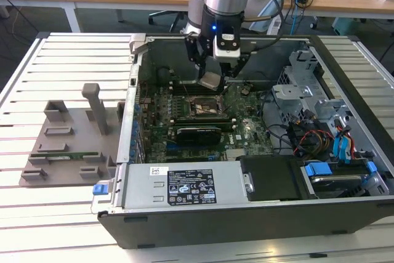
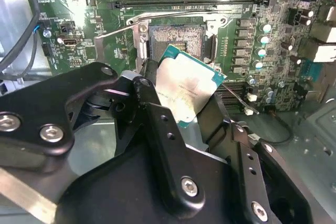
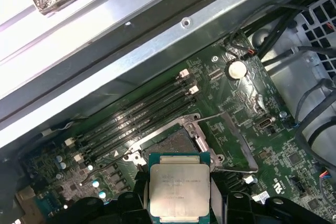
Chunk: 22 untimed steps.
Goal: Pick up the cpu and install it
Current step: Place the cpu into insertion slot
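The cpu (image 3: 176,190) is gripped by two opposite edges in the closed end effector (image 1: 213,76) and held above the uncovered socket (image 2: 176,38), apart from it. Memory slots (image 3: 139,115) run just beside the socket, and the case walls (image 1: 132,115) stand well apart.

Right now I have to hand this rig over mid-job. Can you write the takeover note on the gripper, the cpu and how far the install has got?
Gripper: shut on the cpu, gripping it by its edges, with its metal top facing both wrist views.
Position: the cpu hangs inside the open computer case, above the motherboard. It is close over the socket but apart from it, and it looks tilted in the exterior view.
Done: the cpu is picked up and is at the socket.
Left: the cpu is not yet seated; the socket has no chip in it.
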Tool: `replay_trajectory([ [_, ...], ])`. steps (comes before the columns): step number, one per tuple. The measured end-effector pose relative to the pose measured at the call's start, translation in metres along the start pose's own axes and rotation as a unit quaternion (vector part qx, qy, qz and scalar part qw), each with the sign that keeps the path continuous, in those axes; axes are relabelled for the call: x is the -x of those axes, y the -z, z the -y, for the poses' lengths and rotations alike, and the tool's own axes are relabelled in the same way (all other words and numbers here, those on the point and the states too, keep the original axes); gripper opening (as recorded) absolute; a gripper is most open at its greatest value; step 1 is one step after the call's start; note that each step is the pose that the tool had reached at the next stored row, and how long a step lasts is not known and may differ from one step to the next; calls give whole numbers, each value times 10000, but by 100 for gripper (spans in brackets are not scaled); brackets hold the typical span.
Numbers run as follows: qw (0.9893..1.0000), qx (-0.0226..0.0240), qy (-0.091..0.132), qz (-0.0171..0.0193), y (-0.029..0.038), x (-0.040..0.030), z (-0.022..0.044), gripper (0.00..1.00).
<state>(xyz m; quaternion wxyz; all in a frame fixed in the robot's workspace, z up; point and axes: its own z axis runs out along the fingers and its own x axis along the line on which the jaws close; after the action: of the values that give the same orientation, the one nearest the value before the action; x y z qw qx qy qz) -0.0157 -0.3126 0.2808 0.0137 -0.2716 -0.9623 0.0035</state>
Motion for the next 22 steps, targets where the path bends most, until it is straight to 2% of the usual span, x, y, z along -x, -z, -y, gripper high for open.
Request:
replay_trajectory([
  [7, 9998, 3, -216, -2, 0, 0, 0, 55],
  [13, 9991, 7, -412, -4, 0, 0, 0, 55],
  [18, 9982, 11, -595, -6, 0, 0, 0, 55],
  [22, 9971, 14, -761, -8, 0, 0, 0, 55],
])
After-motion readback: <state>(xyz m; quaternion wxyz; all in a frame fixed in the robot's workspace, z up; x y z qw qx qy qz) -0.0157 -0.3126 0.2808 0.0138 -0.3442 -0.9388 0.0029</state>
